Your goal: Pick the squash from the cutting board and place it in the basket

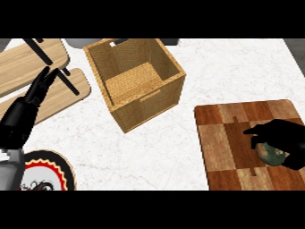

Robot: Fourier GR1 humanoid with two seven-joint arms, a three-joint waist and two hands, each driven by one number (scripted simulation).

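While the right hand (288, 142) sits curled over the squash (271, 153) on the cutting board (230, 147), the grasp looks made but the lift is not yet done.

Near edge first: the squash is a dark green lump on the board's right half, lying directly under and slightly left of the palm, only its lower-left part showing. Long axis can't be told, too much is hidden. Fingers and thumb wrap down round it, thumb tip poking left. The right hand is plainly the nearer one. The left hand (41, 87) rests far left, fingers straight and pressed together, pointing away over wooden slats (16, 67); a patterned plate (49, 172) lies near its forearm. Further back, the basket (138, 82) stands up-left of the board, well apart, mouth open. My read: raise first, then carry up-left over the rim.
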